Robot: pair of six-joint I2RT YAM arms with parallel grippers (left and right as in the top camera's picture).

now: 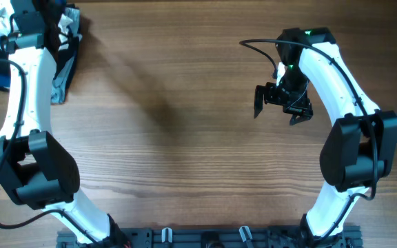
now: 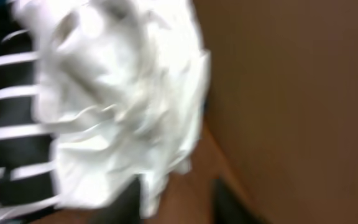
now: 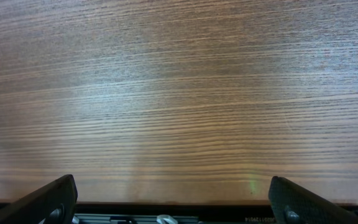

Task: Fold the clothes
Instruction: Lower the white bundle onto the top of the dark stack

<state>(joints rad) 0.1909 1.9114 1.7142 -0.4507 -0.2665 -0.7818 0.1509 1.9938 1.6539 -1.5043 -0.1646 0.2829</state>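
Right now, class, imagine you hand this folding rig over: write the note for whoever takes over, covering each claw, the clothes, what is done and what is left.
Left claw: right at the white garment, at the far left corner of the table; the view is too blurred to tell whether it grips.
Right claw: open, empty, over the table.
Clothes: bunched and wrinkled, striped part beside the white cloth.
Done: no fold yet.
Left: pull the garment out, spread it flat, fold it.

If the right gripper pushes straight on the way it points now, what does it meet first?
The right gripper would meet bare table first; nothing else lies ahead of its open jaws. How close the wood is I can't tell.
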